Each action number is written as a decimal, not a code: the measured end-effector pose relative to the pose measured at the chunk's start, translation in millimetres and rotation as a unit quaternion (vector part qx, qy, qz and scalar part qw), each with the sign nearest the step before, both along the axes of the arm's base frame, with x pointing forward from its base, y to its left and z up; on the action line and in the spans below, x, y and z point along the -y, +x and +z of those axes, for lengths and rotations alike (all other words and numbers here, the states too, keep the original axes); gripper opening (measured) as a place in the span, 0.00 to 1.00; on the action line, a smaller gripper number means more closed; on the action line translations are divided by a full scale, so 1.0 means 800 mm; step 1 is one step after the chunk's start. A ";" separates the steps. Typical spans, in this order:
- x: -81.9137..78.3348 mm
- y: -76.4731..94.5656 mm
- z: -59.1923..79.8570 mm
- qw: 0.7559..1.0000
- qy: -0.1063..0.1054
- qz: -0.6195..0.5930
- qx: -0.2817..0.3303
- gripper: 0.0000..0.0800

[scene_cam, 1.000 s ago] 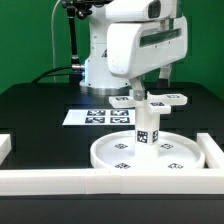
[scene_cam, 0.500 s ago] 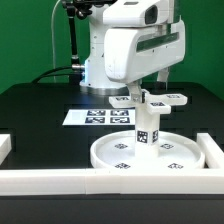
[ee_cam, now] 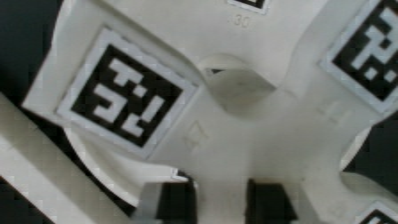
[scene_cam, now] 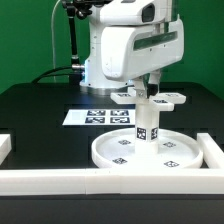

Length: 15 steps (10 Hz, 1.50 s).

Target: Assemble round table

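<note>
The large rimmed round disc (scene_cam: 150,152) lies flat near the table's front. The short cylindrical leg (scene_cam: 146,127) stands upright on its middle. The cross-shaped base (scene_cam: 158,98) sits level at the top of the leg; I cannot tell whether it touches. My gripper (scene_cam: 143,92) reaches down from above and is closing on one arm of the base. In the wrist view the base (ee_cam: 231,110) fills the frame with its tags, and my dark fingers (ee_cam: 169,203) stand on either side of a white arm, with the gripper (ee_cam: 217,205) closing on it.
The marker board (scene_cam: 92,116) lies behind the disc toward the exterior view's left. Long white border rails run along the front (scene_cam: 100,181) and the exterior view's right (scene_cam: 213,150), with a short piece at the left (scene_cam: 4,146). The robot's base stands behind.
The hand has shifted toward the exterior view's left and turned a little, and the cross-shaped base has turned slightly with it above the leg. The disc and leg have turned a little and shifted slightly back.
</note>
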<state>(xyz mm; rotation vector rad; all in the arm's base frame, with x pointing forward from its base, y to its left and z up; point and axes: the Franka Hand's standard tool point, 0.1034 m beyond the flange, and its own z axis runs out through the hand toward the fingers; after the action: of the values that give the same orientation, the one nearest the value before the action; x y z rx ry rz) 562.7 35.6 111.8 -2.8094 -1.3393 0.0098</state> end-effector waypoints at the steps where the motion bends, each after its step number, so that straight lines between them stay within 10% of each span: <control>1: 0.000 0.000 0.000 1.000 0.000 -0.004 0.000 0.09; 7: 0.002 0.000 0.000 0.999 -0.001 -0.037 -0.001 0.00; 12: 0.001 -0.007 0.003 0.999 -0.008 0.015 -0.028 0.71; 15: -0.001 -0.010 0.005 0.997 -0.004 0.075 -0.031 0.79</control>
<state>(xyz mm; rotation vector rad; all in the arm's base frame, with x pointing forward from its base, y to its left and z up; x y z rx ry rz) 554.6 36.3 116.1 -2.6839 -1.5343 0.1040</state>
